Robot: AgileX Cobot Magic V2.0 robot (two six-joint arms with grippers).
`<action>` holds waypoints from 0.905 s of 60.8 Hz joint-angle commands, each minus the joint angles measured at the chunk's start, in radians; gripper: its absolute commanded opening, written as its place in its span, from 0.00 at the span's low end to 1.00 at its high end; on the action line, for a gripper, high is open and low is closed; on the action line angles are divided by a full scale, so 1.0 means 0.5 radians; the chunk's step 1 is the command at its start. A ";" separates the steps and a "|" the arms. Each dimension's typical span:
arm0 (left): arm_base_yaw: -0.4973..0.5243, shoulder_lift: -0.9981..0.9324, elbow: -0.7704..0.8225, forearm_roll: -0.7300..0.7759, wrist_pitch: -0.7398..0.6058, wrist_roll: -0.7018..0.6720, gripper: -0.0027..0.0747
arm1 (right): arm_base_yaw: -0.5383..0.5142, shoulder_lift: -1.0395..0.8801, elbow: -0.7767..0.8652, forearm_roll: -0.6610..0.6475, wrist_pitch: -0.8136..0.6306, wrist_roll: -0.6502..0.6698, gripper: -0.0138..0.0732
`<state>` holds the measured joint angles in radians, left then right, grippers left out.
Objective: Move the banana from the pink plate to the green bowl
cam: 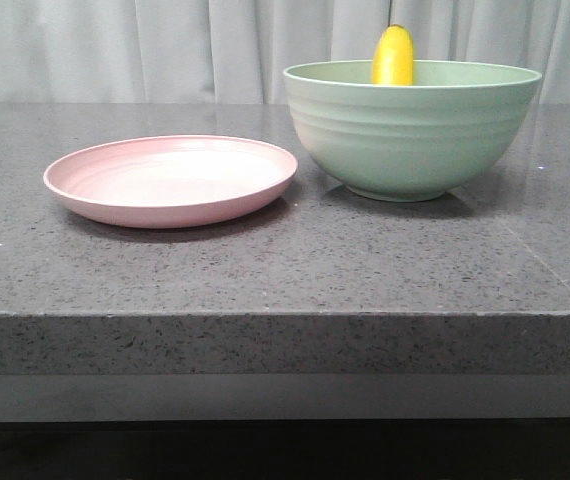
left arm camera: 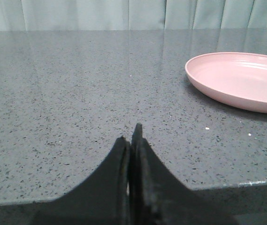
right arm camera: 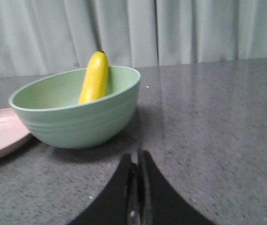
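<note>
The yellow banana (cam: 393,57) leans inside the green bowl (cam: 410,140), its dark tip poking above the rim. It also shows in the right wrist view (right arm camera: 94,77), inside the bowl (right arm camera: 77,119). The pink plate (cam: 170,179) lies empty to the left of the bowl; it shows in the left wrist view (left arm camera: 241,79) and at the edge of the right wrist view (right arm camera: 0,133). My left gripper (left arm camera: 131,140) is shut and empty, low over the counter, well short of the plate. My right gripper (right arm camera: 136,157) is shut and empty, low over the counter beside the bowl. Neither gripper shows in the front view.
The grey speckled stone counter (cam: 285,270) has a front edge (cam: 285,315) close to the camera. Pale curtains (cam: 165,45) hang behind the counter.
</note>
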<state>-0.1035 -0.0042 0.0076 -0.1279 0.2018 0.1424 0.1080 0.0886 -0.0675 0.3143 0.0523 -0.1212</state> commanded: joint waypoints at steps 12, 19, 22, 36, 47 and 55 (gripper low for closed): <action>0.003 -0.037 0.005 -0.008 -0.175 -0.016 0.01 | -0.220 -0.246 0.189 -0.074 0.032 0.061 0.08; 0.003 -0.037 0.005 -0.008 -0.175 -0.016 0.01 | -0.220 -0.245 0.189 -0.111 0.043 0.062 0.08; 0.003 -0.037 0.005 -0.008 -0.175 -0.016 0.01 | -0.220 -0.245 0.189 -0.141 0.039 0.071 0.08; 0.003 -0.037 0.005 -0.008 -0.175 -0.016 0.01 | -0.220 -0.245 0.191 -0.158 0.036 0.113 0.08; 0.003 -0.037 0.005 -0.008 -0.175 -0.016 0.01 | -0.220 -0.245 0.191 -0.156 0.036 0.122 0.08; 0.003 -0.037 0.005 -0.008 -0.175 -0.016 0.01 | -0.220 -0.245 0.191 -0.156 0.036 0.122 0.08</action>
<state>-0.1035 -0.0042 0.0076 -0.1279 0.2018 0.1424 0.0040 -0.0109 0.0262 0.2433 0.1431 -0.0646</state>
